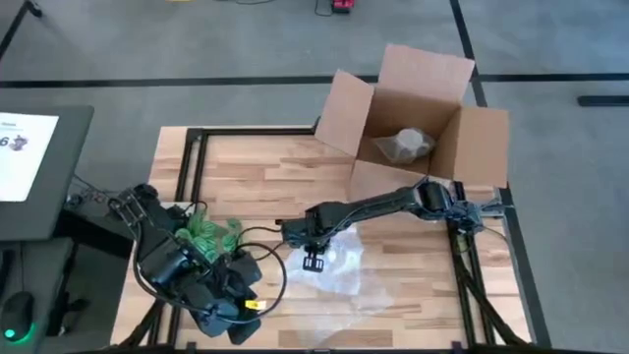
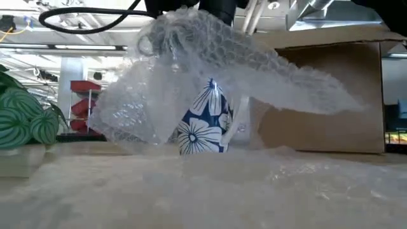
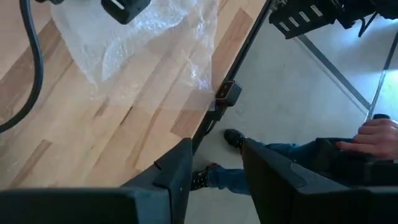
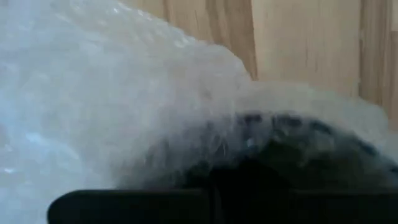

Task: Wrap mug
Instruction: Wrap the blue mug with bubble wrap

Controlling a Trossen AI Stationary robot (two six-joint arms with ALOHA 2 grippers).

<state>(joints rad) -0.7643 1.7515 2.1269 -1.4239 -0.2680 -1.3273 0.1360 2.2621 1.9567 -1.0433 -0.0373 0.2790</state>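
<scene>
A mug (image 2: 203,124) with a blue-and-white flower pattern stands upright on the table, its handle (image 2: 239,124) toward the box. A sheet of clear bubble wrap (image 2: 210,57) is raised over it like a tent. The rest of the sheet (image 1: 366,283) lies flat on the table. My right gripper (image 1: 314,260) hangs over the mug at the table's middle, shut on the wrap. In the right wrist view the mug's dark rim (image 4: 292,124) shows through the wrap. My left gripper (image 3: 214,180) waits open at the near left corner, touching nothing. My right gripper holds a bunched-up part of the bubble wrap (image 2: 184,19) from above, fingers pointing down. The picture's top edge cuts off the exact place of contact. The wrap hangs slack below the fingers, draped over the mug, its lower part on the table.
An open cardboard box (image 1: 418,128) stands at the far right with a wrapped bundle (image 1: 403,146) inside. A green patterned plant stands by my left arm. A person's shoe (image 3: 233,138) and hand (image 3: 379,134) show beyond the table's near edge.
</scene>
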